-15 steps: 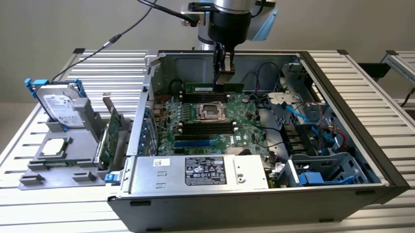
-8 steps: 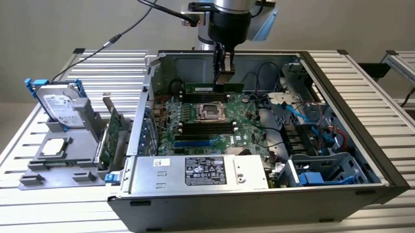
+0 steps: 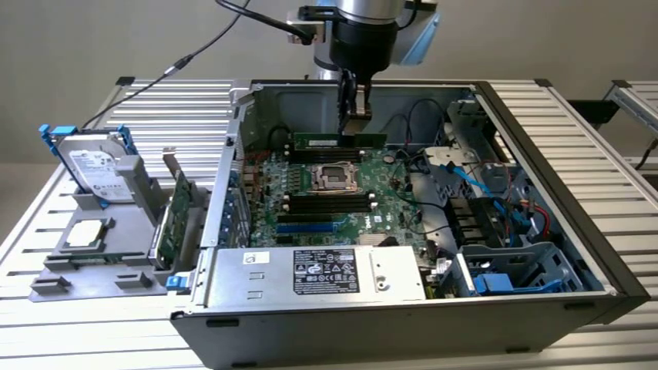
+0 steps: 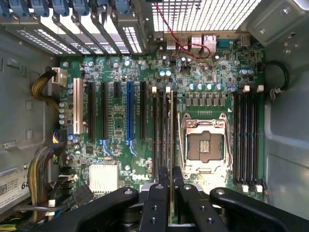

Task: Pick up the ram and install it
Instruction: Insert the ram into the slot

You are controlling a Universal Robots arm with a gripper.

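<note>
The ram is a thin green stick held level inside the open computer case, on the far side of the CPU socket. My gripper comes down from above and is shut on the stick's upper edge near its right half. In the wrist view the ram runs edge-on between the black fingers. There it lies along the memory slots beside the CPU socket. Whether it touches a slot I cannot tell.
Outside the case on the exterior view's left, a grey stand holds a silver hard drive with blue rails, a green expansion card and a chip. The power supply lies at the case front, and cables and drive bays fill its right.
</note>
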